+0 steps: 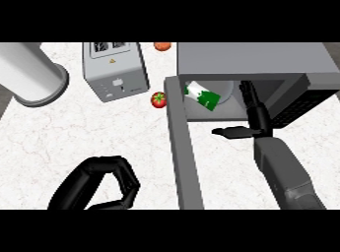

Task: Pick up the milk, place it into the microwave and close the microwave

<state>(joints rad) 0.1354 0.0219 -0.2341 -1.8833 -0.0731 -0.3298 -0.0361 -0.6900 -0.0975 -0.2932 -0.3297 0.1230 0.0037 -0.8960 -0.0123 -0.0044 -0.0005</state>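
The white and green milk carton (201,96) lies tilted inside the open grey microwave (253,56) at the upper right. My right hand (254,115) reaches into the cavity with straight fingers, just right of the carton and apart from it; its thumb points left near the cavity's front edge. The microwave door (181,157) stands open, running as a long grey bar toward the view's lower edge, left of my right forearm. At the lower left, above the counter, my left hand (103,179) has its fingers curled and holds nothing.
A silver toaster (114,74) stands left of the microwave. A red tomato (158,100) lies between the toaster and the door hinge, and an orange-red fruit (162,46) sits at the back. A large pale cylinder (27,74) occupies the far left corner of the white marble counter (70,133).
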